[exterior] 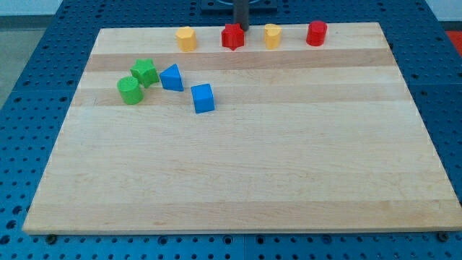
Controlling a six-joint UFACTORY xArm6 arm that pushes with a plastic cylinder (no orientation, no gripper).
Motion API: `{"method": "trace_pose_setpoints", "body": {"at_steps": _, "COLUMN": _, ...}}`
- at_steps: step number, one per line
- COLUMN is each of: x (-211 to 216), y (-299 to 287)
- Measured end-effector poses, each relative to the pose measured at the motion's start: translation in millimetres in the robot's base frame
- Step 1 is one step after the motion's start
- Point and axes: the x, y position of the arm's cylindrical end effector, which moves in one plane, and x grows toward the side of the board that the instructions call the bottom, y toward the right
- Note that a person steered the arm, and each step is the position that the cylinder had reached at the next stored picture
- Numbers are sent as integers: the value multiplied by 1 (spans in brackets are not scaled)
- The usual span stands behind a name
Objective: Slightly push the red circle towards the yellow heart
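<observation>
Red circle (316,33) sits at the top edge of the wooden worktop (238,173), to the view's right of the yellow heart (272,35), apart from it. Left of the heart is a red star (232,36), with my tip (241,27) touching its upper right; further left a yellow hexagon (186,38). The dark rod is my right gripper. No writing anywhere.

Red circle (316,33), yellow heart (272,35), pale wood board (245,173).
</observation>
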Motion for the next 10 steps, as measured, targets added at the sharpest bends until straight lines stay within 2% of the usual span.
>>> {"method": "trace_pose_setpoints", "body": {"at_steps": 2, "x": 0, "y": 67}}
{"method": "trace_pose_setpoints", "body": {"at_steps": 5, "x": -1, "y": 128}}
{"method": "trace_pose_setpoints", "body": {"at_steps": 8, "x": 4, "y": 131}}
{"method": "trace_pose_setpoints", "body": {"at_steps": 10, "x": 5, "y": 166}}
